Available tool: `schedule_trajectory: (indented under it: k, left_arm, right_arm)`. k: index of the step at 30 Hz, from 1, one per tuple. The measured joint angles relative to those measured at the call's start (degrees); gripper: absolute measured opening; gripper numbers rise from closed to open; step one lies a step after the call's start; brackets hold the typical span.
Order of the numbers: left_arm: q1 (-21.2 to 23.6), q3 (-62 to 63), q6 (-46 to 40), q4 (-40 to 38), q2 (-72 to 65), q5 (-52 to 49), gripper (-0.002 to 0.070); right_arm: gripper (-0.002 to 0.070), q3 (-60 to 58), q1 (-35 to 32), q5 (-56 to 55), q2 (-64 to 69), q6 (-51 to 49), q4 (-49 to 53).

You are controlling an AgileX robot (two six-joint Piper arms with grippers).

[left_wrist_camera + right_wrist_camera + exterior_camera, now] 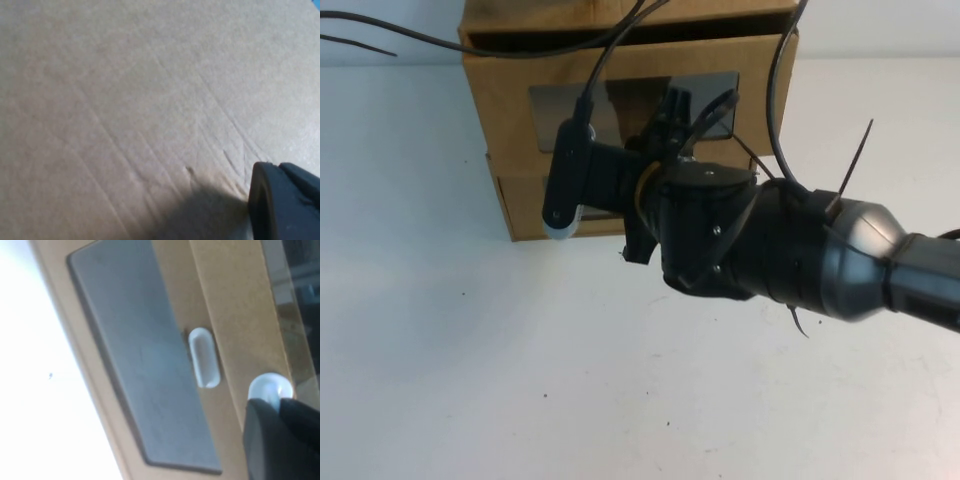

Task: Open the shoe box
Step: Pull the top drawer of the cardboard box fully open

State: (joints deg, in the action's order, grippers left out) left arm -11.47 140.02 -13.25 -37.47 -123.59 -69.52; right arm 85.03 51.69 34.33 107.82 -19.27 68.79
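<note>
The brown cardboard shoe box [510,90] stands at the far side of the table, with two fronts one above the other. The upper front has a grey window [560,105] and looks set forward of the lower front [525,200]. My right gripper [672,108] reaches in to the upper front, and its arm covers much of the box. In the right wrist view the right gripper [272,402] is shut on a white handle [270,386]; a second white handle [204,357] lies beside the grey window [145,365]. My left gripper [280,172] is shut, close over plain cardboard [125,100].
Bare white table [520,380] spreads in front of the box and to both sides. Black cables [520,50] hang across the top of the box. The right arm's grey forearm [860,260] comes in from the right edge.
</note>
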Motion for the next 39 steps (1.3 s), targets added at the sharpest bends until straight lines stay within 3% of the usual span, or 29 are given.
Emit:
schedule_trajectory:
  k: [18,39]
  left_arm:
    - [-0.26,0.00,0.00,0.00,0.00,-0.33,-0.0005]
    - [-0.26,0.00,0.00,0.12,0.00,-0.33,-0.0005]
  right_arm:
    - [0.0005,-14.40,8.83,4.95,-13.79,0.12,-10.12]
    - [0.0007,-15.39,17.09,13.21,-14.41,0.12,-15.87]
